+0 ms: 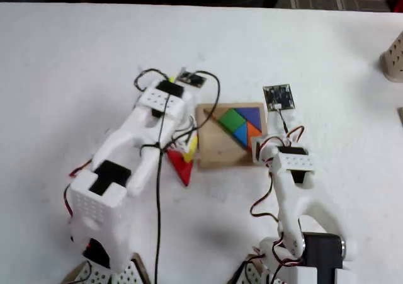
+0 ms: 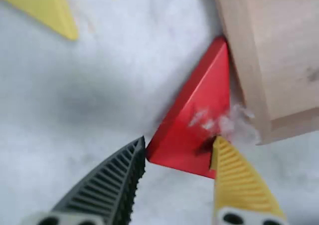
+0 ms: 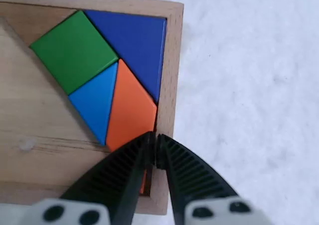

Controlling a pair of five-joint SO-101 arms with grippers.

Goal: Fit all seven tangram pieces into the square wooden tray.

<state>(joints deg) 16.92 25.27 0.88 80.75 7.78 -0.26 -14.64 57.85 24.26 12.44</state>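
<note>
The square wooden tray (image 1: pixel 214 153) lies between the two arms. A green square (image 3: pixel 75 50), a dark blue triangle (image 3: pixel 132 40), a light blue triangle (image 3: pixel 94 103) and an orange piece (image 3: pixel 130 110) sit together in one corner of it. My right gripper (image 3: pixel 154 142) is shut, its tips over the orange piece by the tray's rim (image 3: pixel 172 75). A red triangle (image 2: pixel 194 125) lies on the table against the tray's outer edge (image 2: pixel 249 60). My left gripper (image 2: pixel 179 145) stands open low over it, its black and yellow fingertips at either end of one side. A yellow piece (image 2: pixel 45 5) lies nearby.
White table all around. Cables run from the left arm across the table beside the tray (image 1: pixel 157 189). A small circuit board (image 1: pixel 279 97) is mounted on the right arm's wrist, another (image 1: pixel 191 78) on the left's. A pale perforated object (image 1: pixel 393 60) stands at the right edge.
</note>
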